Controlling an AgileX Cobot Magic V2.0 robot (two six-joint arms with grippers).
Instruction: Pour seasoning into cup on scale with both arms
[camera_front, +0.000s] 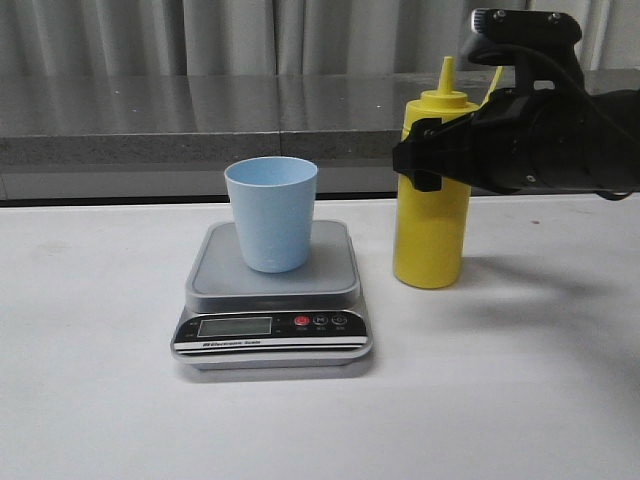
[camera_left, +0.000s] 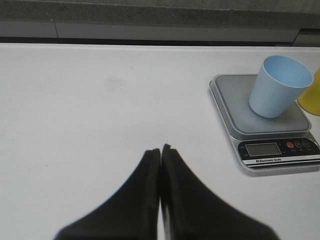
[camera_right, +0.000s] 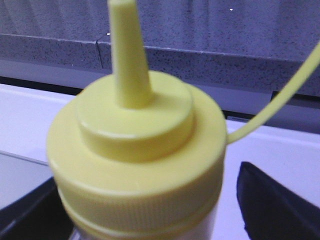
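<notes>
We see the scale (camera_front: 272, 300) standing near the middle of the white tabletop (camera_front: 90, 400), its black front panel toward the tabletop's front edge. The pale blue cup (camera_front: 271, 213) stands upright on the scale's grey platform, toward its back. Just beside the scale, on the side nearer the tabletop's right edge, the yellow seasoning (camera_front: 432, 195) bottle stands upright on the tabletop, apart from the scale, its pointed nozzle up and its thin cap strap (camera_right: 280, 100) arching off to one side.

Our right claw (camera_front: 432, 150) reaches in from the right at the level of the bottle's shoulder. In the right wrist view its two black fingers (camera_right: 275, 200) sit on either side of the bottle just below the ribbed cap; they do not press on it yet but only flank it.

Our left claw (camera_left: 161, 150) hangs over bare tabletop, well apart from the scale, with its fingers pressed together and holding nothing.
</notes>
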